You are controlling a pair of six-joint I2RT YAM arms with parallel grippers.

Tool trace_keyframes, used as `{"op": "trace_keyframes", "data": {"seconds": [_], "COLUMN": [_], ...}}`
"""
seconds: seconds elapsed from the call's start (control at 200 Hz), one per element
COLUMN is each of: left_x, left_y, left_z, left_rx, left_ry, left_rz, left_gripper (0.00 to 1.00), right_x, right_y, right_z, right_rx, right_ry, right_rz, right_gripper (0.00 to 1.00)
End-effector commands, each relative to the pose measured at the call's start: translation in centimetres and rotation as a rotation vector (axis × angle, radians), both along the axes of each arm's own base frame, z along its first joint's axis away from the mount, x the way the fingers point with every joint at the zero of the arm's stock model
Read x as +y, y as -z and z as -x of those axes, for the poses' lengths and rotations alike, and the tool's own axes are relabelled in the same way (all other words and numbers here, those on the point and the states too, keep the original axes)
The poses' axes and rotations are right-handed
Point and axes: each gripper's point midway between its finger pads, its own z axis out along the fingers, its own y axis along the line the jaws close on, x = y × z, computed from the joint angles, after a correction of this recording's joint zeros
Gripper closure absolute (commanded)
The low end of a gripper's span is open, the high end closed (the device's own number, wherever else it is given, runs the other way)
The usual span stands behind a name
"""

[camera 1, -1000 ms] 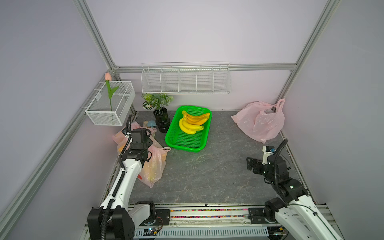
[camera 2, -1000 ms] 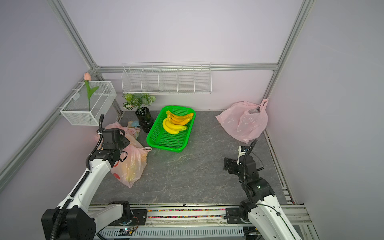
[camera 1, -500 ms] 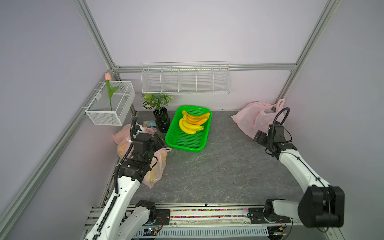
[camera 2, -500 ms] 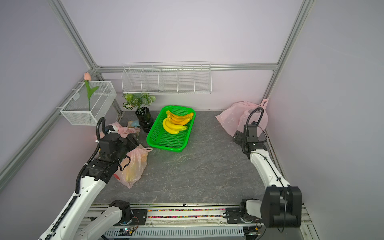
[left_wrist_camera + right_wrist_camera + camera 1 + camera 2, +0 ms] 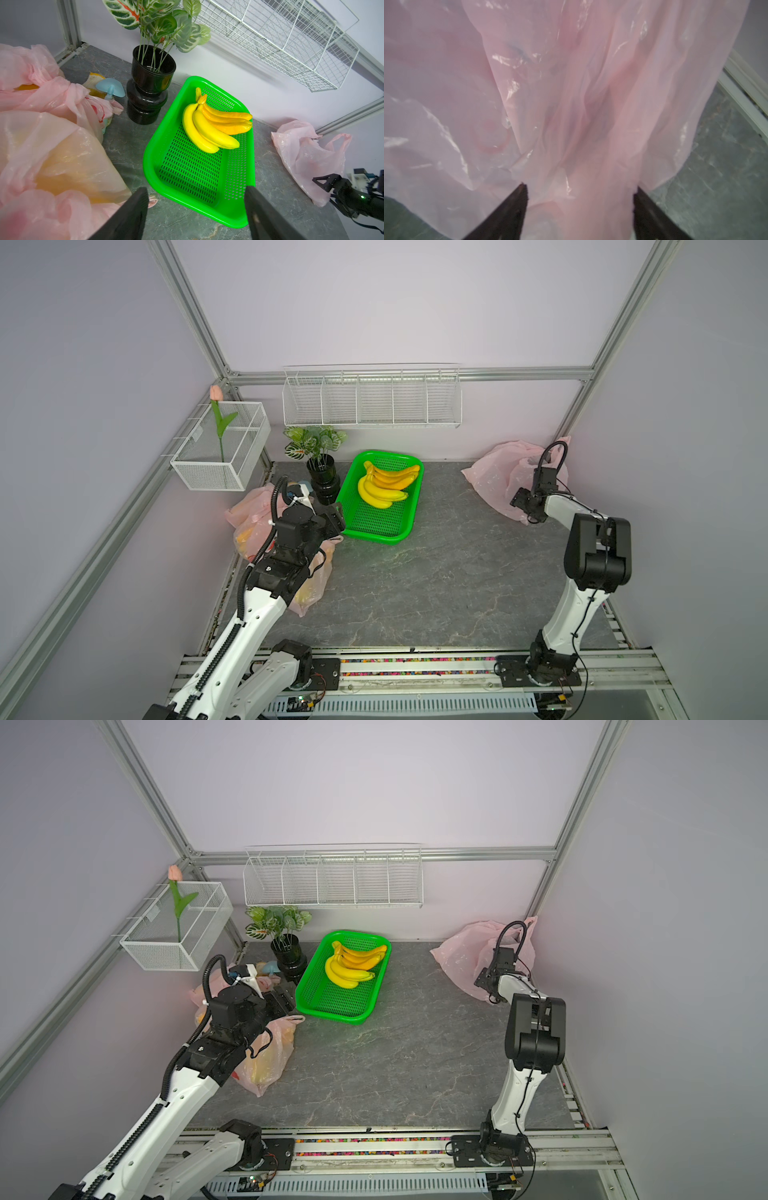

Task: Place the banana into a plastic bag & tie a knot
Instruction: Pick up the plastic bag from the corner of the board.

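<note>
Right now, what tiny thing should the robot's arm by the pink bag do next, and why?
Probably close the right fingers on the pink bag. They stand open with a fold of its plastic between them, so a pinch should catch it. The bananas lie in the green basket, waiting for a bag.

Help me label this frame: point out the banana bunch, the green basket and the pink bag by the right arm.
banana bunch (image 5: 384,493): a top view, middle of the front yellow banana.
green basket (image 5: 374,524): a top view, bare perforated floor.
pink bag (image 5: 494,481): a top view, crumpled side facing the basket.
</note>
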Motion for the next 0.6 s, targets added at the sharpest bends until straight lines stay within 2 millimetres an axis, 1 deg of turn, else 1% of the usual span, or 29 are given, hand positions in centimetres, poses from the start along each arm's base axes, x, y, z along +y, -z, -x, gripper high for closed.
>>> {"op": "trace_keyframes", "data": {"seconds": [0.0,0.015,0.085,0.1,0.11,0.155,0.17,0.175,0.18,0.185,0.21,0.28,0.285,0.3,0.305,0.315,0.38,0.395,0.405,0.42,0.44,0.45,0.48,0.5,0.515,0.545,0.55,0.56,0.595], "left_x": [-1.2,-1.3,-1.7,-1.8,-1.9,-2.3,-2.5,-2.5,-2.6,-2.6,-2.9,-4.0,-4.0,-4.3,-4.4,-4.6,-5.6,-5.9,-6.1,-6.4,-6.8,-7.0,-7.6,-8.0,-8.3,-8.9,-9.0,-9.3,-10.1], "left_y": [-0.2,-0.2,-0.2,-0.3,-0.2,-0.5,-0.6,-0.7,-0.7,-0.7,-0.7,-0.8,-0.8,-0.9,-0.9,-0.9,-1.1,-1.2,-1.2,-1.2,-1.2,-1.2,-1.2,-1.2,-1.1,-1.1,-1.1,-1.1,-1.1], "left_z": [-0.4,-0.5,-0.7,-0.8,-0.8,-0.8,-0.8,-0.8,-0.8,-0.8,-0.8,-1.0,-1.0,-1.0,-1.0,-1.0,-1.2,-1.2,-1.2,-1.2,-1.3,-1.3,-1.4,-1.4,-1.4,-1.5,-1.6,-1.6,-1.7], "left_rx": [-0.018,-0.016,-0.004,-0.001,0.002,0.006,0.008,0.006,0.007,0.01,0.015,0.031,0.032,0.034,0.035,0.035,0.045,0.049,0.052,0.055,0.061,0.063,0.067,0.068,0.072,0.076,0.075,0.077,0.078], "left_ry": [0.051,0.054,0.066,0.069,0.07,0.082,0.087,0.087,0.089,0.091,0.098,0.125,0.127,0.133,0.136,0.14,0.166,0.175,0.179,0.188,0.198,0.203,0.22,0.231,0.24,0.258,0.26,0.267,0.289], "left_rz": [0.012,0.014,0.024,0.025,0.026,0.024,0.023,0.023,0.022,0.02,0.013,-0.001,-0.002,-0.004,-0.005,-0.007,-0.019,-0.021,-0.025,-0.03,-0.039,-0.044,-0.056,-0.063,-0.069,-0.079,-0.08,-0.083,-0.094], "left_gripper": [0.25,0.25,0.25,0.25,0.25,0.25,0.25,0.25,0.25,0.25,0.25,0.25,0.25,0.25,0.25,0.25,0.25,0.25,0.25,0.25,0.25,0.25,0.25,0.25,0.25,0.25,0.25,0.25,0.25], "right_x": [1.2,1.3,1.9,2.0,2.2,3.2,3.6,3.8,4.0,4.1,5.0,8.0,8.1,8.9,9.1,9.5,12.1,12.6,12.8,13.3,14.0,14.2,15.1,15.1,16.1,16.9,17.0,17.0,17.2], "right_y": [-0.2,-0.3,-0.6,-0.9,-1.0,-2.0,-2.7,-2.6,-3.0,-2.8,-3.5,-4.9,-5.3,-5.1,-5.5,-5.5,-6.1,-6.9,-6.5,-6.5,-7.1,-6.8,-7.0,-7.1,-7.2,-7.6,-7.9,-7.1,-6.9], "right_z": [0.0,0.1,0.6,0.8,0.9,1.4,1.6,1.6,1.8,1.9,2.3,3.8,4.0,4.4,4.6,4.9,7.4,7.9,8.4,9.1,10.0,10.4,11.8,12.6,13.4,14.5,14.5,15.4,17.0], "right_rx": [0.016,0.017,0.015,0.009,0.005,-0.032,-0.053,-0.052,-0.061,-0.06,-0.076,-0.1,-0.108,-0.101,-0.11,-0.107,-0.116,-0.133,-0.12,-0.116,-0.127,-0.117,-0.111,-0.106,-0.102,-0.099,-0.109,-0.082,-0.061], "right_ry": [-0.057,-0.062,-0.081,-0.083,-0.085,-0.11,-0.12,-0.126,-0.129,-0.134,-0.155,-0.238,-0.242,-0.263,-0.268,-0.279,-0.347,-0.359,-0.368,-0.382,-0.402,-0.411,-0.44,-0.446,-0.479,-0.508,-0.511,-0.52,-0.541], "right_rz": [0.001,0.007,0.042,0.053,0.058,0.084,0.089,0.09,0.091,0.092,0.096,0.089,0.087,0.079,0.078,0.071,0.03,0.026,0.024,0.021,0.017,0.014,0.009,0.005,0.003,0.001,0.001,0.001,0.004], "right_gripper": [0.52,0.57,0.87,0.91,0.93,0.93,0.93,0.93,0.93,0.93,0.93,0.93,0.93,0.93,0.93,0.93,0.93,0.93,0.93,0.93,0.93,0.93,0.93,0.93,0.93,0.93,0.93,0.93,0.93]}}
